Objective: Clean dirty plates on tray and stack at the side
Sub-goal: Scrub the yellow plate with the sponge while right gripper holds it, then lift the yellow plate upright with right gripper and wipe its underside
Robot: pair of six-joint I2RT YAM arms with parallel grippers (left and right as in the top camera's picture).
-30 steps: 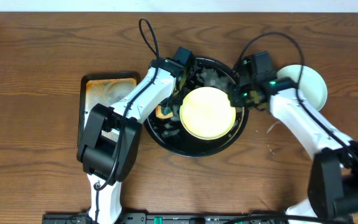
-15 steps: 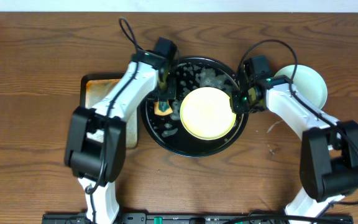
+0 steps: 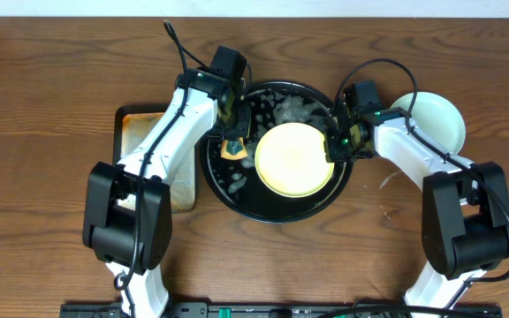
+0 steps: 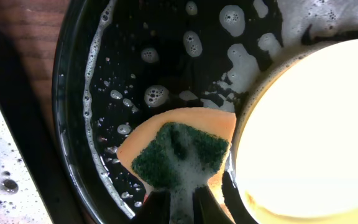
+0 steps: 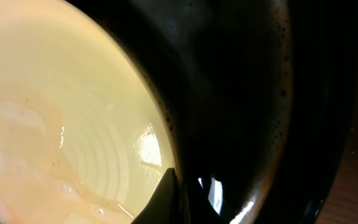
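Note:
A pale yellow plate lies in the soapy black tray. My right gripper is shut on the plate's right rim. In the right wrist view its fingers pinch the rim of the yellow plate, which shows a faint orange smear. My left gripper is shut on an orange sponge just left of the plate. In the left wrist view the sponge shows its green side, clamped by the gripper, beside the plate. A mint-blue plate sits on the table to the right.
A small rectangular metal tray with suds stands left of the black tray, partly under my left arm. Foam lies along the back of the black tray. Cables loop above both wrists. Wooden table surrounds everything.
My right gripper has shut on the yellow plate's right rim. My left arm has risen slightly with the sponge still held.

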